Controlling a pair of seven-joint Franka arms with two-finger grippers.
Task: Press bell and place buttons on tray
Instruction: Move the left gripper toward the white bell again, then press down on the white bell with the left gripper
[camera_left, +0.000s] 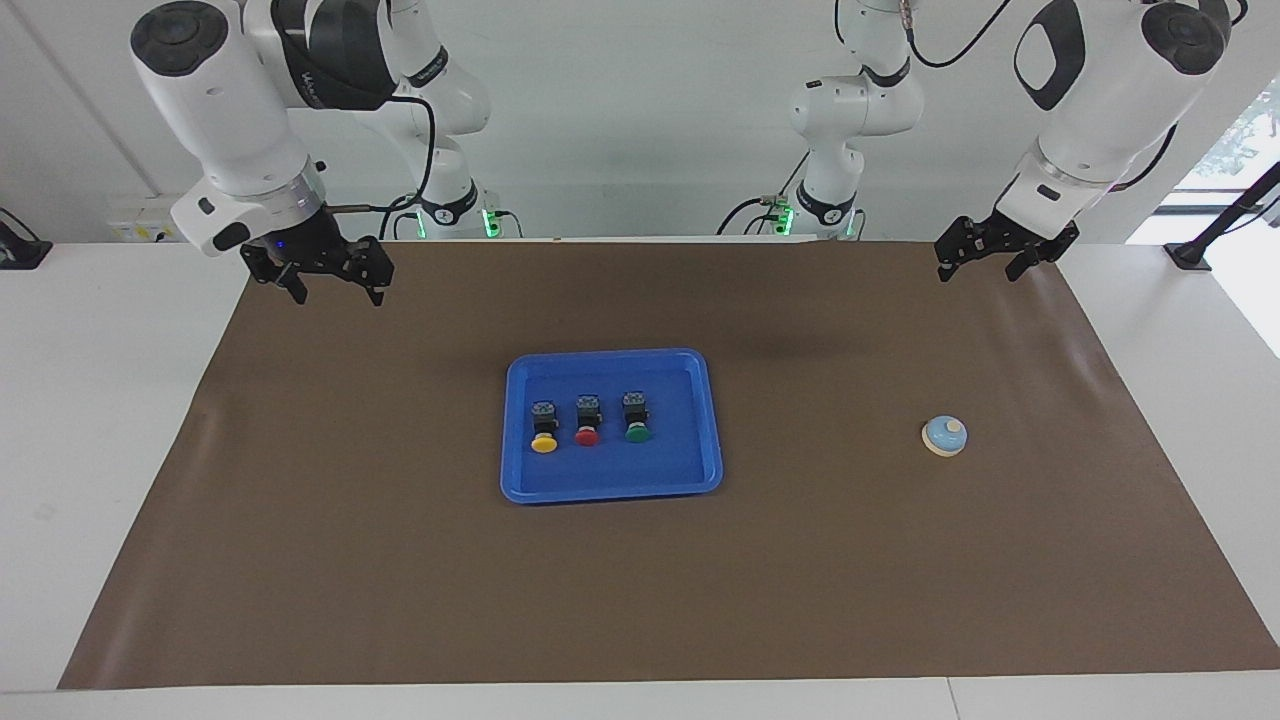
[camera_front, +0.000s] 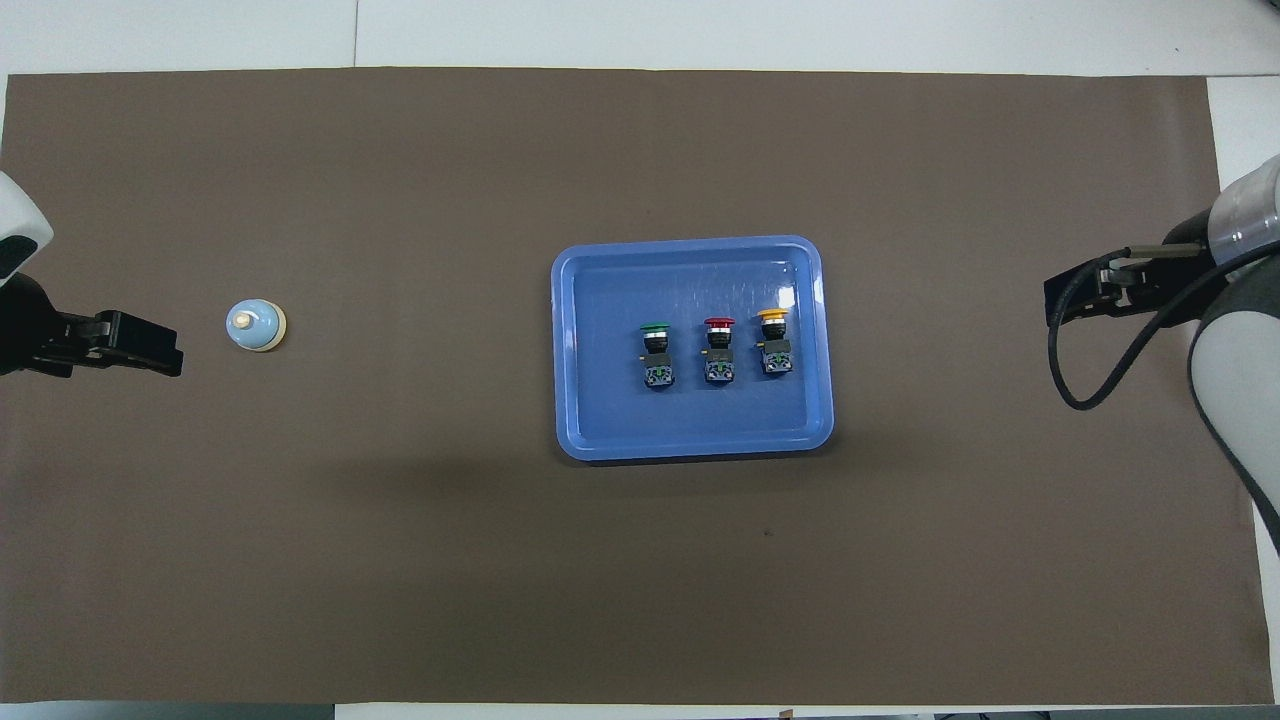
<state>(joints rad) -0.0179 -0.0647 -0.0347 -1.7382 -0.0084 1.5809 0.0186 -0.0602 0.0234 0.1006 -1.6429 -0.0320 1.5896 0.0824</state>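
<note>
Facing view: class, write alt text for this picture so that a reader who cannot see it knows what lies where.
A blue tray at the middle of a brown mat holds a yellow button, a red button and a green button in a row. A light-blue bell sits toward the left arm's end. The left gripper and right gripper hang raised, holding nothing.

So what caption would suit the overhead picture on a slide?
Three buttons lie in the blue tray, the bell stands apart, both grippers wait at the table's ends.
</note>
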